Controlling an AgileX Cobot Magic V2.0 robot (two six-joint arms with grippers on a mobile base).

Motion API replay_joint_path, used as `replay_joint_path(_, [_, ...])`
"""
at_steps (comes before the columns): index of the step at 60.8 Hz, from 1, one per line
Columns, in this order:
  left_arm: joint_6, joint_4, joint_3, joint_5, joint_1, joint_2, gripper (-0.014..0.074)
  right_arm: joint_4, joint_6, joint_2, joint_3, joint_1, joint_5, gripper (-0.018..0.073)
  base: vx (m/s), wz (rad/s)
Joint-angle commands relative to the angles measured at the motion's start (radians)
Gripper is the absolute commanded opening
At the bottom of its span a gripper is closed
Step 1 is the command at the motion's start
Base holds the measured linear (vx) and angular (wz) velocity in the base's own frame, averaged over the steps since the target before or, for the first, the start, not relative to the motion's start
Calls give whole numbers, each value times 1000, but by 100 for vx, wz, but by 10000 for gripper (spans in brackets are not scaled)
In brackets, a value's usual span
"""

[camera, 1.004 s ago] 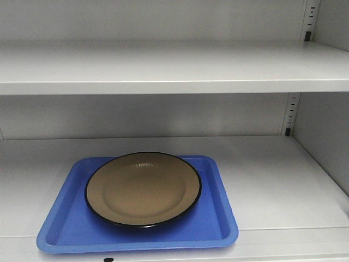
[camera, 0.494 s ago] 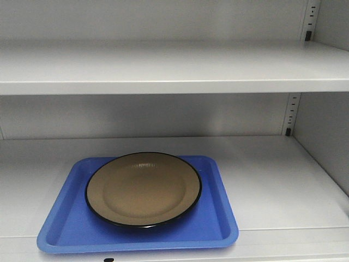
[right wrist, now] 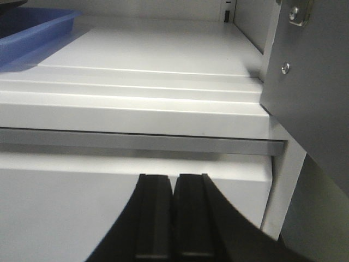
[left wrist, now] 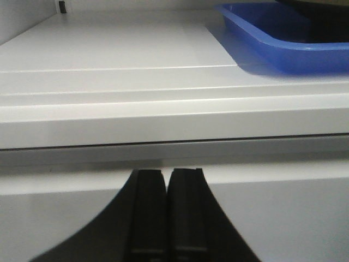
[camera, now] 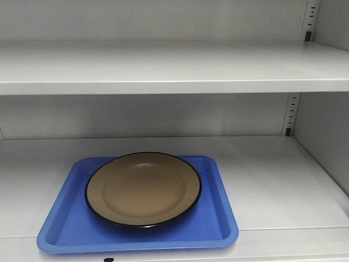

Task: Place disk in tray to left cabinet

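Grey-white back wall (camera: 163, 114), even soft light, faint shadows

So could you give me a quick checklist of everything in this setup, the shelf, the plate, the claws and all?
Surface: grey-white lower shelf of the left cabinet, flat and bare apart from the tray.
Job's things: the blue tray sits at the shelf's front left; the disk lies flat inside it.
Clutter: nothing seen.
Claws: left claw and right claw are both shut, holding nothing, below the shelf's front edge.
Cables: nothing seen.
Surroundings: an upper shelf above, a slotted rail at the back right, and the cabinet's side wall on the right.
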Motion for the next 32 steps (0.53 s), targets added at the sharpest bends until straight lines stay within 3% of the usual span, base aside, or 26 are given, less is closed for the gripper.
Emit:
replay_joint_path(1, [-3,-10,20,-78,-5,-6,-6,-12,-6,-12,22,-4,-87,-8,0,0])
replay_joint_path(32, [-3,-10,20,-78,-5,-6,-6,-12,-6,-12,22,-4,-87,-8,0,0])
